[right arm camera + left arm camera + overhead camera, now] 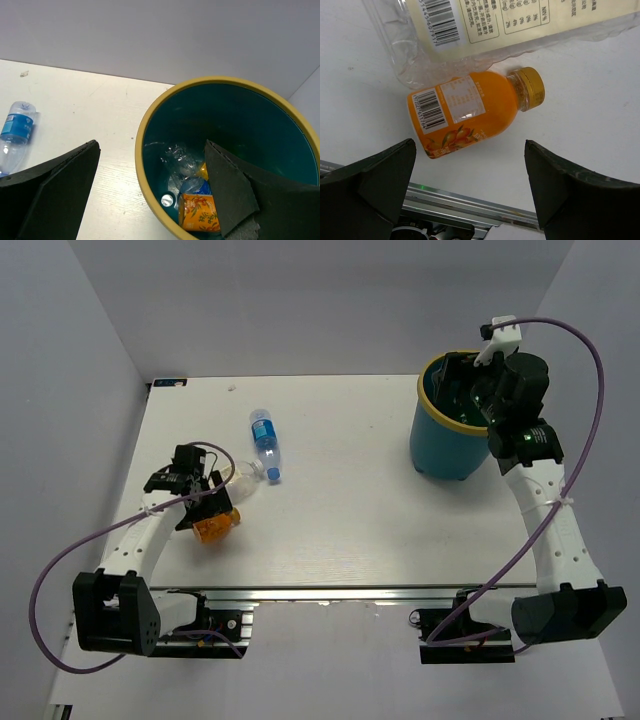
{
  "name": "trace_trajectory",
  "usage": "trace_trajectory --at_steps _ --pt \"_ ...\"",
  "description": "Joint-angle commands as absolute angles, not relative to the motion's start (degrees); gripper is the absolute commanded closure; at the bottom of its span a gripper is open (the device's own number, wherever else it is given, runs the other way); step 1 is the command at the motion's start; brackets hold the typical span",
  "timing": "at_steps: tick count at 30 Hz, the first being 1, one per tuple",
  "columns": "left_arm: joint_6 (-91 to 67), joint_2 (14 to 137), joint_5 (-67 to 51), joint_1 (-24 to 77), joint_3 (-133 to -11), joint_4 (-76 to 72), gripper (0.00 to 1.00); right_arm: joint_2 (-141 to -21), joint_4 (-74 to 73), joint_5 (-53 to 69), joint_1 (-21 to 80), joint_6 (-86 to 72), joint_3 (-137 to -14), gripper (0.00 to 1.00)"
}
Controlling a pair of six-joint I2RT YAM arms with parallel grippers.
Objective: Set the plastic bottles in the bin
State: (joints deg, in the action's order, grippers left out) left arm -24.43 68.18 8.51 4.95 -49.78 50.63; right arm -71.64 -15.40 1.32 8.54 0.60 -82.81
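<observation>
Several bottles (196,202) lie in the bin (445,445) at the bench's far-right corner, right gripper (151,147) wide open above it. Three wait toward the left edge: blue-labelled bottle (265,443), clear bottle (470,30), and orange bottle (470,112) beneath the left gripper (469,162) — jaws wide.

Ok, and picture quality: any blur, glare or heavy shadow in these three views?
Top external: even light, sharp, faint shadow at the base of the bin. Left wrist: orange bottle crisp, barcode legible; left hand's fingers dark, featureless. Right wrist: bin interior shaded, bottles inside dim yet distinguishable; right hand's fingers near-black.
</observation>
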Motion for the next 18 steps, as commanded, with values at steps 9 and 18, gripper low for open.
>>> trace_trajectory --at_steps 9,18 --pt "-28.6 67.4 6.5 10.1 -43.9 47.8 0.02 -65.8 -8.4 1.4 8.6 3.0 -78.9 0.11" --pt "-28.7 67.8 4.5 15.1 -44.9 44.9 0.02 -65.8 -7.9 2.3 8.6 3.1 -78.3 0.11"
